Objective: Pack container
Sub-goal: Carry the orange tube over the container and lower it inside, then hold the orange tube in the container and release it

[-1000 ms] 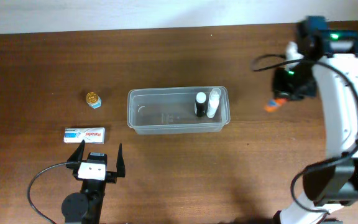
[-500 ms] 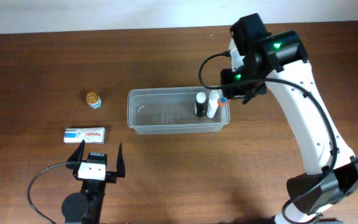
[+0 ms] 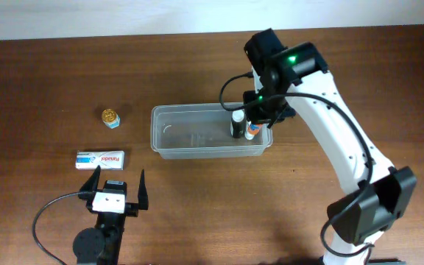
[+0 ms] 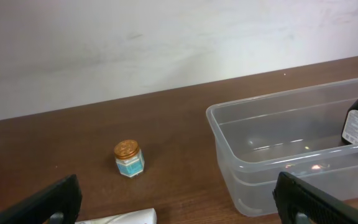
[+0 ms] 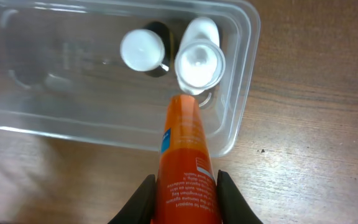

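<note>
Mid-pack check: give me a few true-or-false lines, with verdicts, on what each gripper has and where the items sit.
1. The right gripper is shut on an orange tube, whose tip is above the container's right end. True.
2. The container has nothing in it. False: a dark bottle with a white cap and a white bottle stand at its right end.
3. The left gripper grips the white box. False: its jaws are open and hold nothing; the box lies on the table just ahead of it.
4. The gold-lidded jar sits on the table, outside the container to its left. True.
</note>
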